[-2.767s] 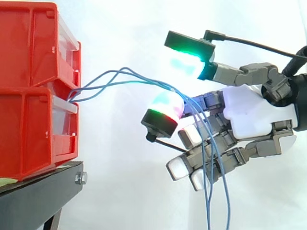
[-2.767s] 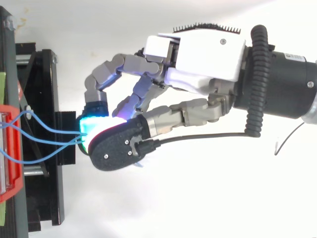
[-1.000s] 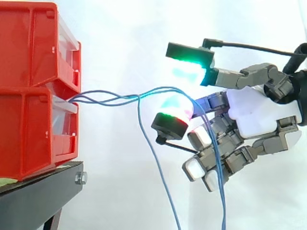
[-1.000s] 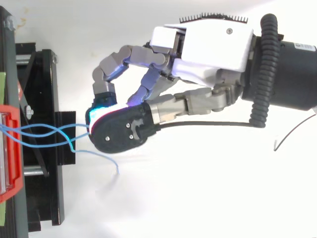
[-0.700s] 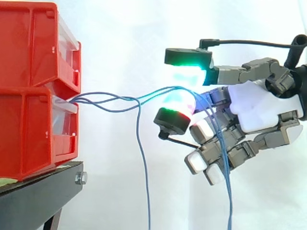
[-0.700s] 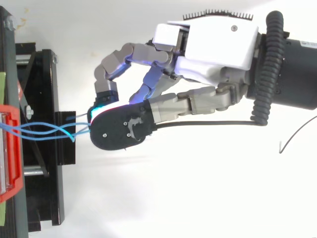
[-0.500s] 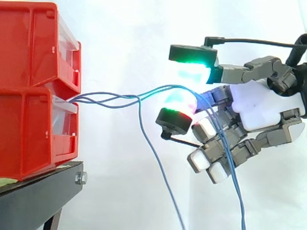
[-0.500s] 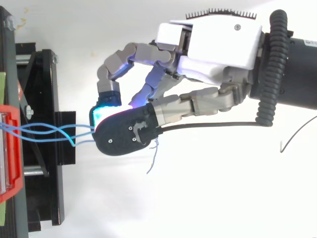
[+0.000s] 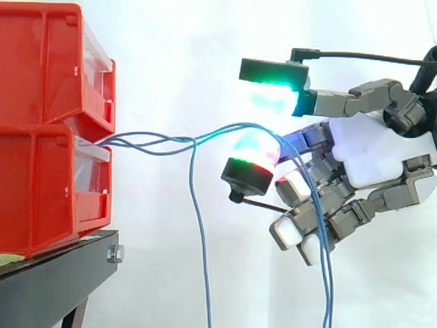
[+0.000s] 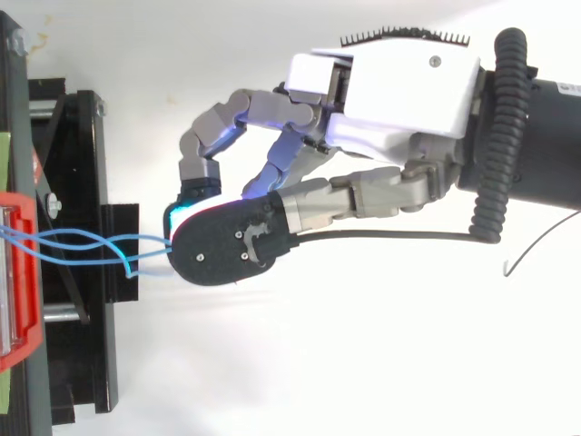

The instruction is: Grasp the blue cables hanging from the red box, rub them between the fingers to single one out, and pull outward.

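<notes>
Two stacked red bins stand at the left on a black stand. Thin blue cables leave the front of the lower bin and run right to my hand. Two of them pass between a green-glowing pad above and a red-and-green pad below, then drop past the curled fingers. A third cable hangs free, left of the hand. From above, the cables reach from the red bin to under the hand.
The black stand juts out toward the hand below the cables. A white curtain lies behind everything. Open space separates the bins from the hand, crossed by the cables.
One cable has slipped out of the hand and now hangs down by itself. It swung right and back left over the last second. The hand has drifted slightly right, away from the bins.
</notes>
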Controlling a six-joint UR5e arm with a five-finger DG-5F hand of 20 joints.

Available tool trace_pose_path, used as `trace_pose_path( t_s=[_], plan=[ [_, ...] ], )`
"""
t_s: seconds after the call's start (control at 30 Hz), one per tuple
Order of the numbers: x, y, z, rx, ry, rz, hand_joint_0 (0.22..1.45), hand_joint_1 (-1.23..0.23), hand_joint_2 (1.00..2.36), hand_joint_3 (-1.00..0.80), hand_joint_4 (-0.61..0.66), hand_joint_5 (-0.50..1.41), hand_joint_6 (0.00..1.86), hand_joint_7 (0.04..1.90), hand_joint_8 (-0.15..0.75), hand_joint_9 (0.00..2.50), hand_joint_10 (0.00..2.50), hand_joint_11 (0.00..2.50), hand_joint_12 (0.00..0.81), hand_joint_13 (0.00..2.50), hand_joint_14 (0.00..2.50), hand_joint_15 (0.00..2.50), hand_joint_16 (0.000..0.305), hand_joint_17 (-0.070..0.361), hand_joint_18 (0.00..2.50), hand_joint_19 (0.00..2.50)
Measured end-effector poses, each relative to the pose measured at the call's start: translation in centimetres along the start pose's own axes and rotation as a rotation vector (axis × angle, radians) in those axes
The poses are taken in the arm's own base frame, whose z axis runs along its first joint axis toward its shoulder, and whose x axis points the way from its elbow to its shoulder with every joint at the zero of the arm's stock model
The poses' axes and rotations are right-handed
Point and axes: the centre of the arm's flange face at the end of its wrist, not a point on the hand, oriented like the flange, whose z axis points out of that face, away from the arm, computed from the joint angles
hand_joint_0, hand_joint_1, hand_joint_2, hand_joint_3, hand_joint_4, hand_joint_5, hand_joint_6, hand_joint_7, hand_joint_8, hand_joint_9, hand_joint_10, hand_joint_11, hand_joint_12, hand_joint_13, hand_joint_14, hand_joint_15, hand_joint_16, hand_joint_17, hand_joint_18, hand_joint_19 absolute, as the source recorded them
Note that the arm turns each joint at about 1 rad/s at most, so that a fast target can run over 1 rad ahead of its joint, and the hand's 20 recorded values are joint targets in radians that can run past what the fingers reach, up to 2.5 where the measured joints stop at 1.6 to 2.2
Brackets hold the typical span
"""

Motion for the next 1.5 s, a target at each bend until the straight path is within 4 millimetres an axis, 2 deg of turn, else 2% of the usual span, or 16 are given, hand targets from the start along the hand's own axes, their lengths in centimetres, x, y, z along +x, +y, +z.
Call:
trace_pose_path(
  t_s=[0.37,0.73,0.9,1.2,1.27,1.33,1.4,1.5],
  plan=[
    [0.5,-0.3,-0.4,0.032,0.012,-0.007,0.45,-0.56,1.0,-0.5,0.13,-0.15,0.83,0.95,0.296,1.09,0.02,0.59,0.395,0.88,0.02,0.58,0.057,0.128,0.76,0.58],
    [1.0,-1.2,-0.9,0.082,0.024,0.005,0.51,-0.7,1.0,-0.5,0.11,-0.16,0.79,0.96,0.272,1.02,0.02,0.61,0.369,0.86,0.02,0.6,0.052,0.117,0.72,0.6],
    [1.1,-1.3,-1.0,0.089,0.035,0.005,0.58,-0.78,1.01,-0.39,0.09,-0.19,0.82,0.93,0.253,0.97,0.02,0.62,0.355,0.85,0.02,0.6,0.049,0.111,0.71,0.6],
    [1.5,-1.3,-1.1,0.089,0.042,0.005,0.65,-0.81,1.02,-0.22,0.04,-0.19,0.88,0.95,0.261,0.95,0.02,0.64,0.349,0.87,0.02,0.6,0.047,0.107,0.74,0.57],
    [1.5,-1.2,-1.1,0.089,0.043,0.005,0.68,-0.85,1.02,-0.24,0.02,-0.2,0.89,0.97,0.25,0.94,0.02,0.64,0.344,0.87,0.02,0.59,0.047,0.106,0.75,0.55],
    [1.5,-1.2,-1.1,0.089,0.043,0.005,0.73,-0.9,1.02,-0.3,0.03,-0.2,0.91,0.9,0.247,0.92,0.02,0.64,0.342,0.87,0.02,0.59,0.046,0.104,0.76,0.53],
    [1.5,-1.2,-1.1,0.088,0.043,0.005,0.76,-0.91,1.01,-0.35,0.02,-0.2,0.92,0.94,0.242,0.93,0.02,0.65,0.341,0.87,0.02,0.58,0.046,0.103,0.76,0.52],
    [1.6,-0.9,-1.1,0.088,0.044,0.005,0.79,-0.9,1.0,-0.46,0.01,-0.2,0.93,0.9,0.238,0.94,0.02,0.65,0.335,0.88,0.02,0.57,0.045,0.1,0.78,0.52]
  ],
)
